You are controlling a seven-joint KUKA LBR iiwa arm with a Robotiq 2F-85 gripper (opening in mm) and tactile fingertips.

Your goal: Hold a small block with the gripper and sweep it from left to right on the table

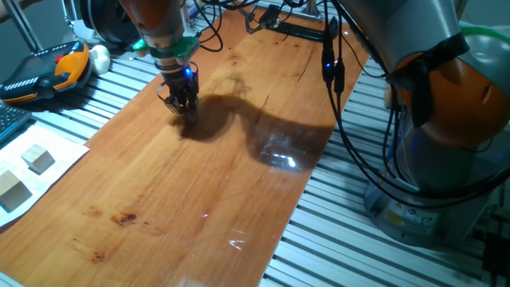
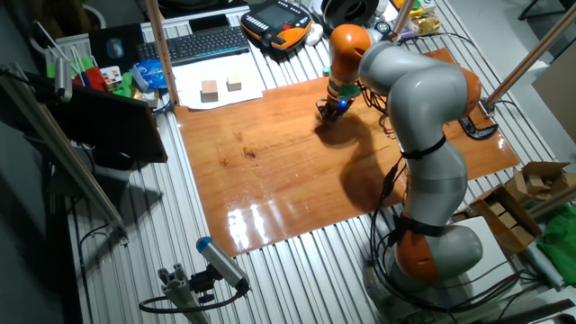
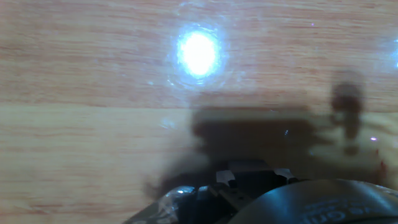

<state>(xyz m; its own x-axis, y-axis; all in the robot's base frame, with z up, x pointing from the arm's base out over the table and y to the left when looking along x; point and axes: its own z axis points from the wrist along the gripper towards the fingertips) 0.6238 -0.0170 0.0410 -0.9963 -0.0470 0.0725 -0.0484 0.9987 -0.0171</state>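
Observation:
My gripper hangs from the orange and grey arm and is tips-down a little above the reddish-brown table, near its far left part. Its blue light is on. The fingers look drawn together at the tips. The small block is hidden; I cannot make it out between the fingers in any view. In the other fixed view the gripper is at the table's far edge. The hand view is blurred: dark finger parts at the bottom over pale wood, with a light glare.
Two larger pale cubes lie on white paper left of the table, off the board. An orange teach pendant and a keyboard lie behind. A black cable hangs over the table's right side. The arm base stands at the right.

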